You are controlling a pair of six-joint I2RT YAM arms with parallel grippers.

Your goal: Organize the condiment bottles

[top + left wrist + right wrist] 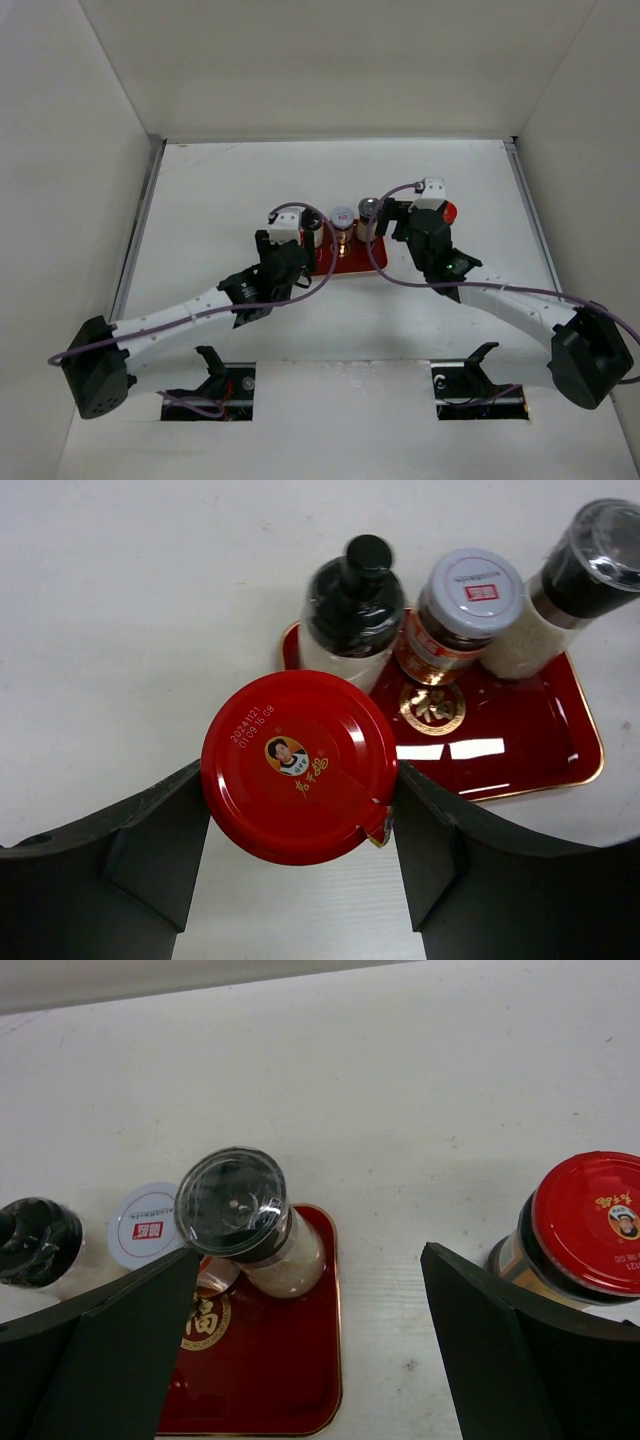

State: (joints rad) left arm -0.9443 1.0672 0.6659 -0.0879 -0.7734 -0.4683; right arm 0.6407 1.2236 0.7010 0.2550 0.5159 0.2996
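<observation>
My left gripper (300,772) is shut on a red-capped jar (298,765) at the near left corner of the red tray (520,750); I cannot tell whether it is lifted. The tray holds a white bottle with a black cap (355,605), a silver-lidded amber jar (465,600) and a dark-grey-lidded grinder (590,560). My right gripper (310,1255) is open and empty over the tray's right edge (270,1360). A second red-capped jar (590,1220) stands on the table to its right. In the top view the left gripper (293,247) hides its jar.
White walls enclose the white table (220,190) on three sides. The tray (345,264) lies near the middle, with both arms angled in towards it from the near edge. The second red-capped jar (449,211) stands just right of the right gripper (408,222).
</observation>
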